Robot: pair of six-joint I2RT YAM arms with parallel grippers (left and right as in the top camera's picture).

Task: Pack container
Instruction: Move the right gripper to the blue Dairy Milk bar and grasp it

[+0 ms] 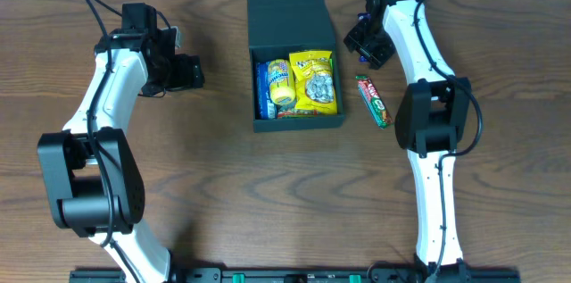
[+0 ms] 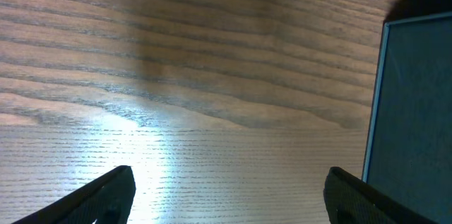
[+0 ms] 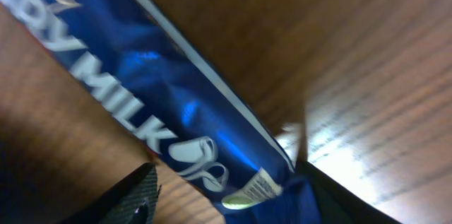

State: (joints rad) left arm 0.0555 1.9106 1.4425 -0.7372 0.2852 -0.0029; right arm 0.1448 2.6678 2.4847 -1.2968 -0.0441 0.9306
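Note:
The black container [image 1: 340, 123] lies open at the table's middle back, its flap lid [image 1: 285, 11] folded away. Inside are a yellow bag [image 1: 314, 79], a yellow round packet [image 1: 282, 82] and a blue packet [image 1: 263, 91]. My right gripper [image 1: 364, 44] is just right of the container. In the right wrist view its jaws [image 3: 226, 196] are closed on a blue chocolate bar [image 3: 176, 104], which runs diagonally and looks blurred. My left gripper [image 1: 186, 73] hangs open and empty left of the container; in the left wrist view the jaws [image 2: 229, 196] are wide apart over bare wood, and the container's wall [image 2: 413, 111] is at right.
A green and red snack bar [image 1: 375, 102] lies on the table right of the container, beside my right arm's elbow [image 1: 433, 118]. The table is brown wood [image 1: 223, 194].

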